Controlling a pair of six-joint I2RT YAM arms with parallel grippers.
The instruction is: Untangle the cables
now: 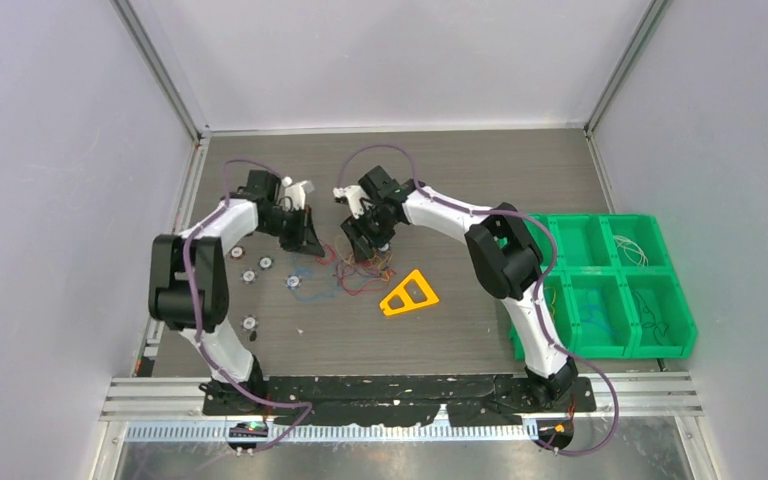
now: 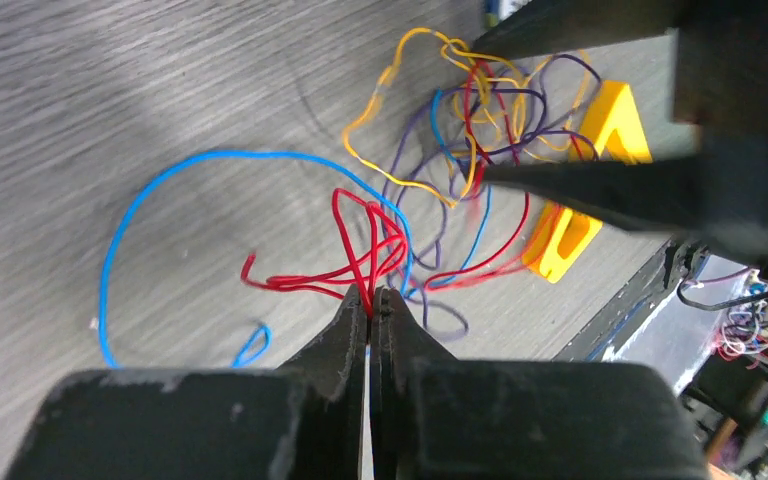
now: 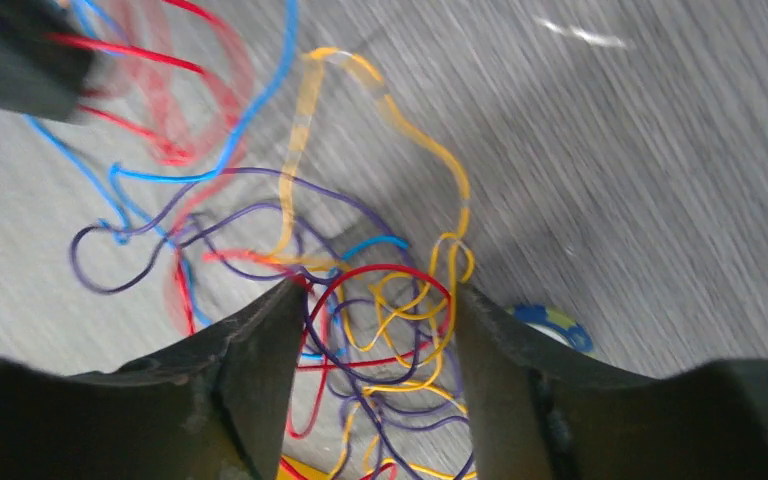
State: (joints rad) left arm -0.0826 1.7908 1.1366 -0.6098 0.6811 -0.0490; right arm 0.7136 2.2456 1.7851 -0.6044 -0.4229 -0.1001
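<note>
The cables (image 1: 352,272) lie as a tangle of thin red, blue, purple and yellow wires on the dark table between my two grippers. My left gripper (image 2: 371,297) is shut on a red cable (image 2: 365,235) at its tips; a blue cable (image 2: 160,185) loops out to the left of it. It stands at the tangle's left side (image 1: 305,240). My right gripper (image 3: 375,295) is open, its jaws straddling the dense knot of yellow, purple and red wires (image 3: 390,310). It sits over the tangle's right part (image 1: 368,245).
A yellow plastic triangle (image 1: 409,295) lies just right of the tangle, also in the left wrist view (image 2: 585,185). Several small round chips (image 1: 264,265) lie left of the tangle; one shows by the right gripper (image 3: 555,325). Green bins (image 1: 610,285) stand at the right.
</note>
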